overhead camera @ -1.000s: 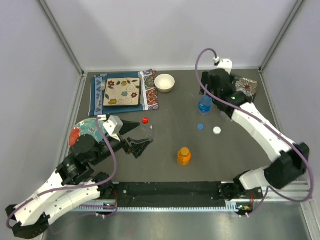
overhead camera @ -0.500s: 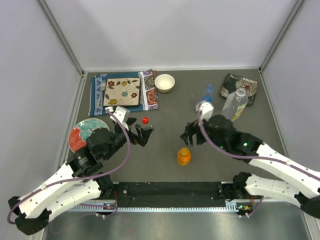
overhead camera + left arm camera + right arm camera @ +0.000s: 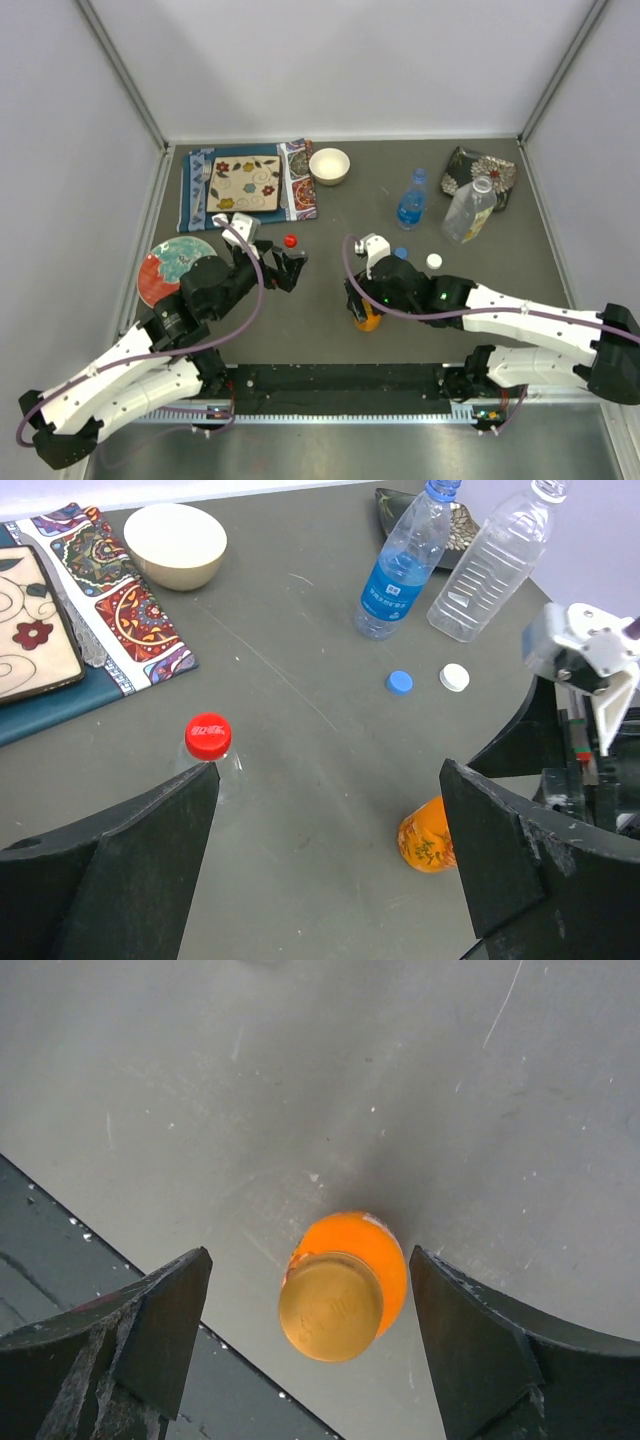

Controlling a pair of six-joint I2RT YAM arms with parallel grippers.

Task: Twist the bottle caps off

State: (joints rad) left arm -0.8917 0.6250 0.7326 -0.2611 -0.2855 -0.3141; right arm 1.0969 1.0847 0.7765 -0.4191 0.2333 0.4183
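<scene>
Your right pincer stands open over the orange bottle, a finger on each side and a clear gap to both, so it has hold of nothing. The orange cap is on the bottle. From above, the wrist covers most of that bottle and only a sliver of orange shows near the front of the table.

Your left pincer is spread wide and empty. The red cap sits just off the tip of its left finger; you cannot tell whether they touch. The slim clear bottle under that cap is nearly invisible: a faint glassy shoulder shows and the finger hides the rest.

The blue cap and white cap lie loose on the table, near each other but apart, in front of the blue-tinted bottle and the wide clear bottle. Both stand upright side by side toward the back right. The left wrist view cuts off both tops, and from above the necks are too small to read.

Behind them a dark dish is partly covered by the wide bottle. The white bowl sits at the back beside a patterned cloth.
</scene>
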